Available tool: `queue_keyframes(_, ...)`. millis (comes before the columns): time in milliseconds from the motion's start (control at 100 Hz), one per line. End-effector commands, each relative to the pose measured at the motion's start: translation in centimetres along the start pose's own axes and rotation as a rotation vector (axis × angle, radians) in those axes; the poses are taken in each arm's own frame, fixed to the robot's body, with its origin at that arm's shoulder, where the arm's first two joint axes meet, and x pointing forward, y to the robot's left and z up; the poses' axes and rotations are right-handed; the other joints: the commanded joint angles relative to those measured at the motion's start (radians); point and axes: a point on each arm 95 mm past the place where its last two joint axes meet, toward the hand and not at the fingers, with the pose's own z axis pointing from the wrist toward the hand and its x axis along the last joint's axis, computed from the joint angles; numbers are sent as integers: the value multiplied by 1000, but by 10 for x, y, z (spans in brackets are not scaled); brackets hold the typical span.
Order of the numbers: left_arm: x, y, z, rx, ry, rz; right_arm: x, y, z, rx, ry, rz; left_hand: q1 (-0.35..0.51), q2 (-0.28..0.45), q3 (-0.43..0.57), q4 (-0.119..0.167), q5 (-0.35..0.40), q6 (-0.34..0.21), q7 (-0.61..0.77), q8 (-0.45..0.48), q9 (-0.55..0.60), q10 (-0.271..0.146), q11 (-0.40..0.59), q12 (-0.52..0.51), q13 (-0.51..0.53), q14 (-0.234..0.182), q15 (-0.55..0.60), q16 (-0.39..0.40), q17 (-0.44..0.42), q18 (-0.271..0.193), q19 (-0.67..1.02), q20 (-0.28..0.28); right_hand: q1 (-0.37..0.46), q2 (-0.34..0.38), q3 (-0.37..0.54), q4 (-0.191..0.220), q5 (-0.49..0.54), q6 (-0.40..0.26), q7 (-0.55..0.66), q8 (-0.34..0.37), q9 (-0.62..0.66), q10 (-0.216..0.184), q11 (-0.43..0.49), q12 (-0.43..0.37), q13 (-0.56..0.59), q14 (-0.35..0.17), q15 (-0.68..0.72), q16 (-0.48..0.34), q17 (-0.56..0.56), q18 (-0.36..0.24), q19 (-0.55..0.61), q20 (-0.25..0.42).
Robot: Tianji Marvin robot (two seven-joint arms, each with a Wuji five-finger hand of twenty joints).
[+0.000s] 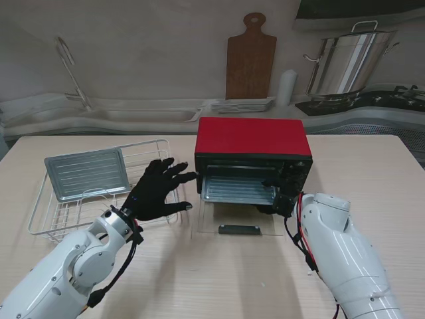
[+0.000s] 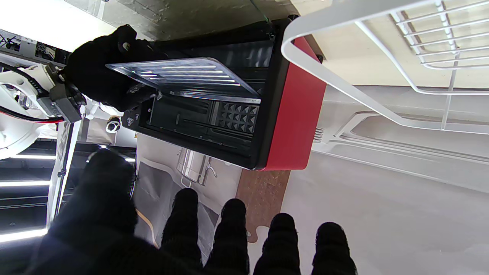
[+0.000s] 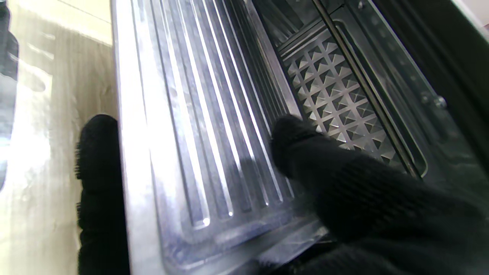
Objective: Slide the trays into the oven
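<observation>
Where wrist reveals, right hand (image 3: 344, 198) gripping tray (image 3: 198, 133)

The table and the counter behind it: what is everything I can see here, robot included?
Oven: one, red top, black front, middle of the table, its glass door folded down open.
Tray in the oven: one, silver, ribbed, partly slid into the mouth.
Tray on the rack: one, silver, ribbed, at the left.
Wire rack: one, white, left of the oven.
Table: one, light wood.
Cutting board: one, brown, leaning on the back wall.
Plates: a white stack, back counter.
Stock pot: one, steel, back right.
Faucet: one, metal, back left.
Left hand: black glove, fingers spread, holding nothing.
Right hand: black glove, gripping the oven tray's right edge.
</observation>
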Motion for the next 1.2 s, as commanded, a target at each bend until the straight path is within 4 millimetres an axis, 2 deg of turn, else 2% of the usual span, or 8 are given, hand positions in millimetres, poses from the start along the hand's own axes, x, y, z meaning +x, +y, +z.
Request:
queue_keyframes(0, 3, 2, 0, -10, 3, -7, -4, -5, 0, 32, 2, -9, -12, 37, -31, -1, -26, -19, 1, -13, -37, -13, -2, -18, -32, -28, -11, -10, -19, -29, -45, -12, 77, -15, 43, 30, -10, -35, 48, 4, 10, -32, 51, 24, 16, -16, 55, 22, 43, -35, 44, 9)
queue_keyframes(50, 3, 2, 0, -10, 3, -6, -4, -6, 0, 34, 4, -14, -13, 38, -31, -2, -26, -20, 1, -13, -37, -15, -2, -18, -31, -29, -11, -10, -19, -29, -45, -12, 143, -40, 51, -8, -10, -45, 93, -31, 26, -37, 63, 15, 30, -23, 89, 32, 68, -52, 62, 8)
queue_keyframes(140, 3, 2, 0, -10, 1, -6, -4, -7, 0, 32, 6, -19, -12, 37, -31, -1, -27, -19, 1, -13, -37, -12, -1, -18, -31, -29, -11, -10, -19, -29, -45, -13, 216, -75, 86, -35, 5, -53, 124, -48, 53, -37, 69, 13, 56, -29, 126, 40, 108, -74, 83, 3)
queue_keyframes(310, 3, 2, 0, -11, -1, -6, -4, -9, 1, 26, 8, -16, -12, 38, -31, -2, -27, -18, 1, -13, -37, -14, -1, -18, -31, -29, -11, -10, -19, -28, -45, -13, 261, -109, 187, -88, 72, -58, 122, -14, 129, -31, 68, 4, 149, -36, 182, 44, 224, -119, 143, -22)
queue_keyframes(450, 3, 2, 0, -11, -2, -7, -4, -10, 1, 23, 17, -8, -12, 36, -31, -2, -26, -18, 1, -13, -37, -12, -1, -19, -32, -28, -11, -10, -19, -28, -45, -13, 265, -88, 198, -118, 123, -64, 121, -54, 191, -23, 37, -15, 208, -35, 180, 36, 285, -116, 158, -49)
queue_keyframes(740, 3, 3, 0, -12, -3, -10, -1, -12, 0, 30, 23, 20, -13, 37, -31, -2, -25, -16, 2, -12, -37, -13, -1, -19, -32, -29, -11, -10, -19, -29, -45, -13, 255, -69, 189, -131, 137, -49, 120, -95, 225, 3, 8, -25, 243, -22, 143, 28, 319, -91, 139, -77)
queue_keyframes(1040, 3, 3, -1, -12, -4, -9, 2, -15, 2, 18, 27, 20, -13, 36, -31, -2, -17, -12, 7, -8, -36, -13, 0, -19, -31, -29, -11, -10, -19, -29, -45, -13, 249, -52, 176, -133, 120, -39, 115, -102, 220, 3, 2, -24, 239, -22, 130, 29, 317, -89, 135, -84)
queue_keyframes(1190, 3, 3, -1, -13, -6, -8, 2, -14, 2, 19, 23, 28, -13, 36, -31, -2, -14, -9, 9, -6, -35, -14, 0, -18, -31, -29, -10, -10, -18, -28, -45, -13, 205, -29, 71, -109, 67, -17, 139, -137, 189, 7, -3, -19, 208, -11, 102, 29, 281, -73, 117, -91)
